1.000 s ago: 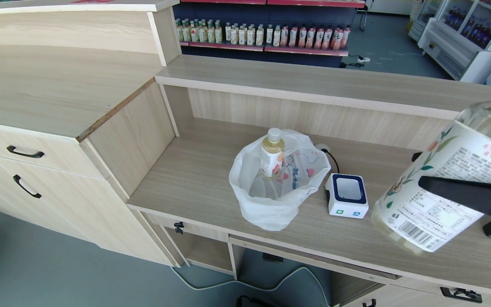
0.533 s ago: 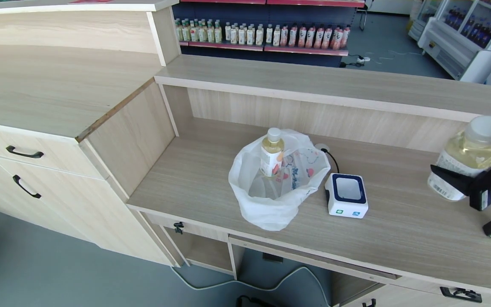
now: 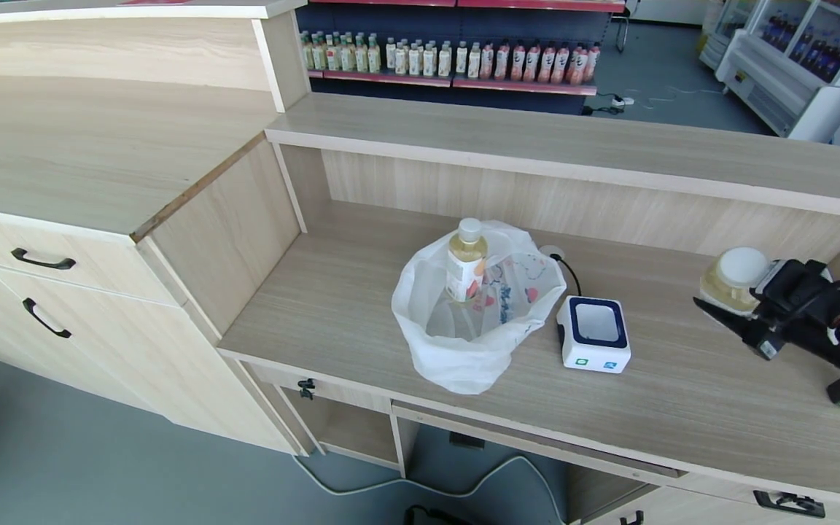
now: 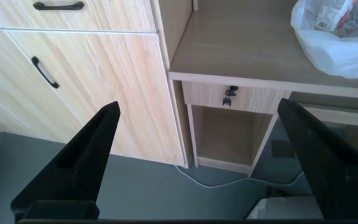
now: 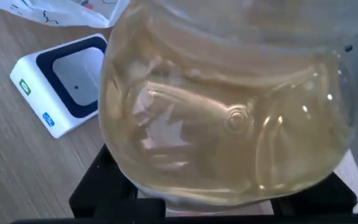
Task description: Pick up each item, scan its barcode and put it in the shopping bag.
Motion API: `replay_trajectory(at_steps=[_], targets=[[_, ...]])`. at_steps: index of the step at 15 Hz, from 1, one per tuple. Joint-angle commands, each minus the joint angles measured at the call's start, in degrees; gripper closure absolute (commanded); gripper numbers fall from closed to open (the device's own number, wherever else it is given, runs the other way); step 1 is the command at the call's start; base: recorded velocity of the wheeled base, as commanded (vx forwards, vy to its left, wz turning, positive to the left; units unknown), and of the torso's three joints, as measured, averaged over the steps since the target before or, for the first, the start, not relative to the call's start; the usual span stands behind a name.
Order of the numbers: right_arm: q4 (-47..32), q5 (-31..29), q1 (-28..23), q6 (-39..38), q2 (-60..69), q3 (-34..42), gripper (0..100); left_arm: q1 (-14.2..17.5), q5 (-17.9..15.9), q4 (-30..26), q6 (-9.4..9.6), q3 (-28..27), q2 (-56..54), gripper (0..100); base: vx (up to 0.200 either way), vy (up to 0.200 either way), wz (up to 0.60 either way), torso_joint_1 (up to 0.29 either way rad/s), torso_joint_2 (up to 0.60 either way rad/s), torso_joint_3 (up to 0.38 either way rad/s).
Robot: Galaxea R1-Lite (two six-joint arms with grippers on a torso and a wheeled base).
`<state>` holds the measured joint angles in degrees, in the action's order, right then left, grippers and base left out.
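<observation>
Bottle (image 3: 739,271) of pale yellow drink is held off the counter (image 3: 682,408) at its right end, white cap up, well to the right of the scanner (image 3: 593,334) and farther yet from the bag (image 3: 464,350). No barcode can be made out on it. A missed scan is judged likely if the label code is not turned toward the scanner window. A slip or twist in the grip is also possible, since the body is round, smooth and full of liquid. A second bottle (image 3: 466,262) stands upright inside the bag, so a knock against it, or a snag on the floppy bag rim, could happen at drop-in. The right gripper (image 3: 726,310) is clamped on the held bottle, with black fingers pressed on either side of its body. The left gripper (image 4: 197,104) is spread wide, holds and touches nothing, and is up above counter height, facing the counter front and the floor.
</observation>
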<state>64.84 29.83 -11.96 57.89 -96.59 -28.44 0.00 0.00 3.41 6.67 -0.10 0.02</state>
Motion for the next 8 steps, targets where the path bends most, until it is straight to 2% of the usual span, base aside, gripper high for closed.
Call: replay_trajectory(at_steps=[1, 3, 4, 6, 8], targets=[[2.04, 3.92, -0.87, 3.54, -4.75, -0.39, 100, 0.00, 0.00, 0.10, 0.01, 0.01, -0.02, 0, 0.000, 0.000, 0.60, 0.002, 0.01, 0.002], [4.33, 9.37, -0.79, 7.32, -7.21, -1.18, 100, 0.00, 0.00, 0.01, 0.01, 0.01, -0.02, 0, 0.000, 0.000, 0.60, 0.002, 0.00, 0.002], [4.42, 12.27, -0.79, 9.61, -8.18, -1.79, 100, 0.00, 0.00, 0.01, 0.01, 0.01, -0.02, 0, 0.000, 0.000, 0.00, 0.000, 0.00, 0.000], [4.50, 14.38, -0.79, 15.23, -9.41, -2.23, 100, 0.00, 0.00, 0.01, 0.01, 0.01, -0.02, 0, 0.000, 0.000, 0.00, 0.000, 0.00, 0.000], [5.38, 17.89, -0.96, 17.78, -10.82, -2.15, 100, 0.00, 0.00, 0.01, 0.01, 0.01, -0.02, 0, 0.000, 0.000, 0.00, 0.000, 0.00, 0.000]])
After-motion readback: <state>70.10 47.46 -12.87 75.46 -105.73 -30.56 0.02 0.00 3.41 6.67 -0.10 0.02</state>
